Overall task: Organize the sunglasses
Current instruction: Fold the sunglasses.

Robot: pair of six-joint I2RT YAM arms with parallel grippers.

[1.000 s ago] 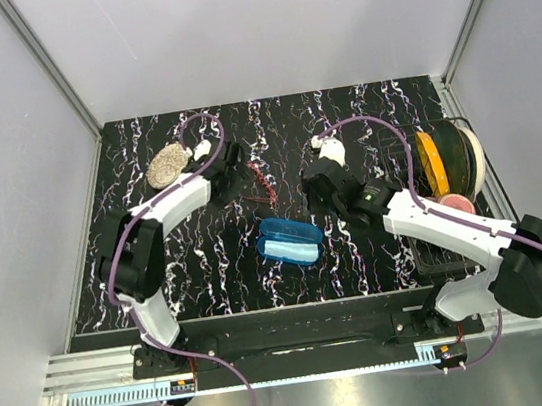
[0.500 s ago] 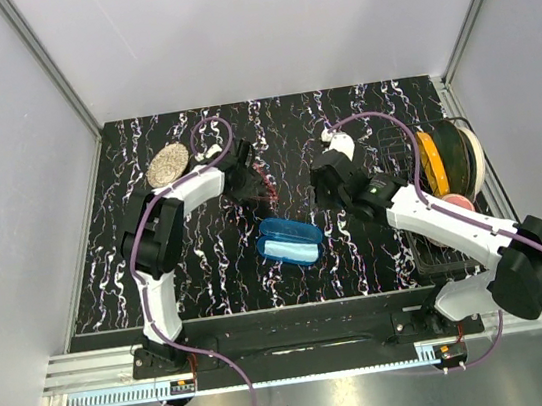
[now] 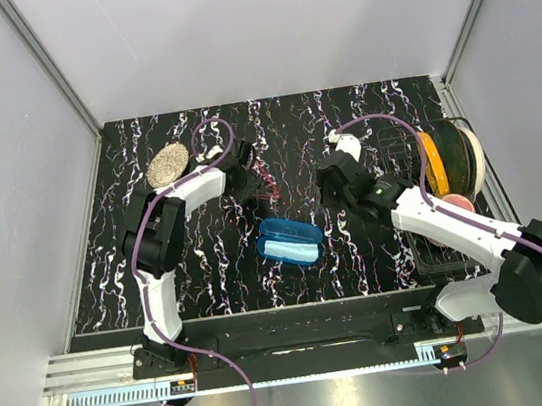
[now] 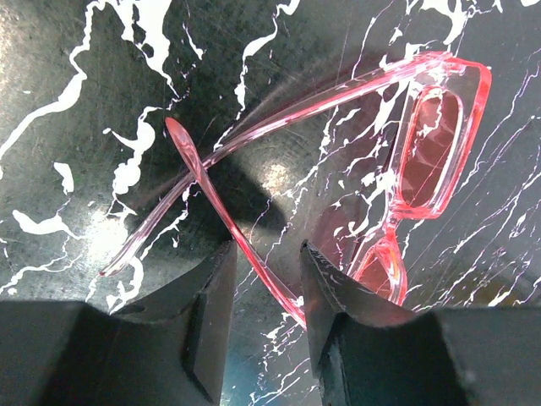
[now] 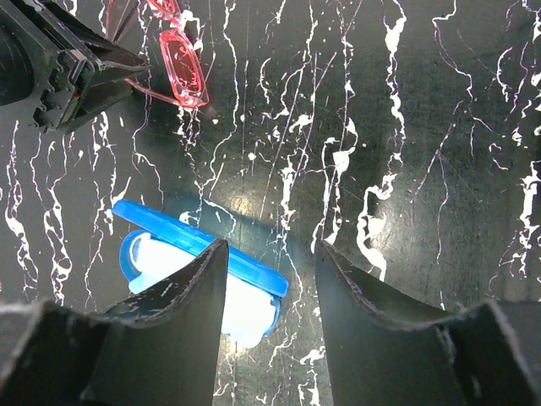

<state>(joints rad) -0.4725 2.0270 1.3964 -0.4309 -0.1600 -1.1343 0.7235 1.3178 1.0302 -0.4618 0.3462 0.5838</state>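
The sunglasses (image 4: 427,148) have a thin pink frame and pink lenses, and they lie on the black marbled table with their temple arms crossed. In the top view the sunglasses (image 3: 267,185) sit just right of my left gripper (image 3: 249,180). My left gripper (image 4: 266,279) stands low over them, jaws partly narrowed, with one temple arm running through the gap close to the right finger (image 4: 330,292). My right gripper (image 3: 334,186) hovers open with nothing in it. In its wrist view the right gripper (image 5: 266,262) hangs above the open blue case (image 5: 199,249), with the sunglasses (image 5: 182,72) at the upper left.
The blue case (image 3: 289,240) lies open mid-table, showing a pale blue inside. A wire dish rack (image 3: 428,241) with an orange plate (image 3: 432,162) and a dark plate stands at the right edge. A beige speckled disc (image 3: 168,164) lies at the back left.
My left gripper has moved right and down onto the sunglasses, and its jaws have narrowed around a temple arm. The right gripper has drifted slightly to the right.
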